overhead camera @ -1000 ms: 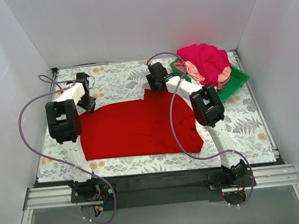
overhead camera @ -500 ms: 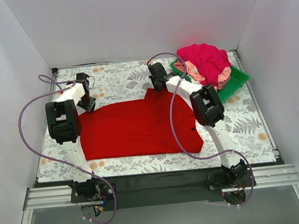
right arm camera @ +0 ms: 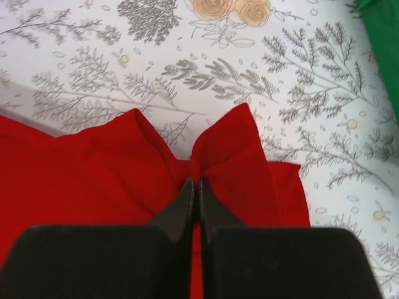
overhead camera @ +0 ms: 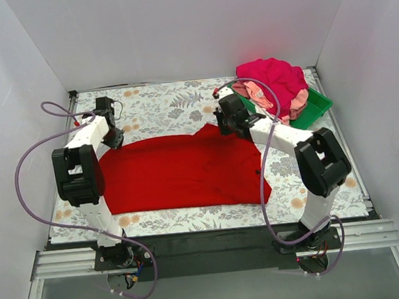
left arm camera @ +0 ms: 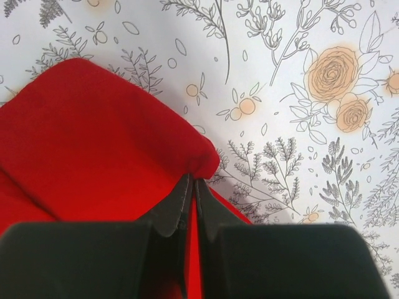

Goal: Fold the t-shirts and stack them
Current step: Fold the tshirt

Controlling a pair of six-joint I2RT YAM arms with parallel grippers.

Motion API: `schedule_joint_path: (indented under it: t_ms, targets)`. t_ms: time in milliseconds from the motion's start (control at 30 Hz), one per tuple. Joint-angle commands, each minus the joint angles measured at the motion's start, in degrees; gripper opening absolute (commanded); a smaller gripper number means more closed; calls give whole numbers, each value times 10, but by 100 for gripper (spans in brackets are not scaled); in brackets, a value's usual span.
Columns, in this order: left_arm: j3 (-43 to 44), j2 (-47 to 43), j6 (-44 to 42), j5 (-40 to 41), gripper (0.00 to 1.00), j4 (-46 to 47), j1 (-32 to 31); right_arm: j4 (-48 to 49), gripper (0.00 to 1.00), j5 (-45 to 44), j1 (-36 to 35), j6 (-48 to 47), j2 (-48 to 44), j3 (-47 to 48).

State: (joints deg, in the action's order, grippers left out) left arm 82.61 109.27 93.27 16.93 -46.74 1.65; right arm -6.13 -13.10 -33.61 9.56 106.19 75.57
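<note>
The flower-printed table point(overhead camera: 161, 107) is covered across its middle by the large red t-shirt point(overhead camera: 180, 172), which is spread flat with its near edge close to the arm bases. Compared with a second ago, its far edge is drawn out straighter and wider, and the raised point of cloth is now seen further right and nearer. At the far right corner, the magenta t-shirt point(overhead camera: 273, 76) and a light pink one point(overhead camera: 298, 102) are heaped in the green tray point(overhead camera: 319, 105), unchanged. The right arm has been swung outward, so that its elbow is now seen well right of the red cloth. The left gripper point(left arm camera: 191, 184) is found at the shirt's far left corner, slightly further left than before, its jaws closed on a rounded fold of red cloth. The right gripper point(right arm camera: 194, 185) is clamped on a bunched pinch of the far right edge.
</note>
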Motion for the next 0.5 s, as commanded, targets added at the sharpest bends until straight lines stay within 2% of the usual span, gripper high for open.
schedule_joint_path:
  t_ms: [0, 167, 467]
  targets:
    - [-25, -54, 0, 3, 0, 21, -3, 74, 1, 15, -12, 33, -62, -72]
    - [-84, -94, 8, 4, 0, 40, -7, 82, 1, -2, -39, 40, -126, -156]
    - [-168, -180, 27, 9, 0, 62, -9, 81, 1, -71, -95, 60, -222, -240]
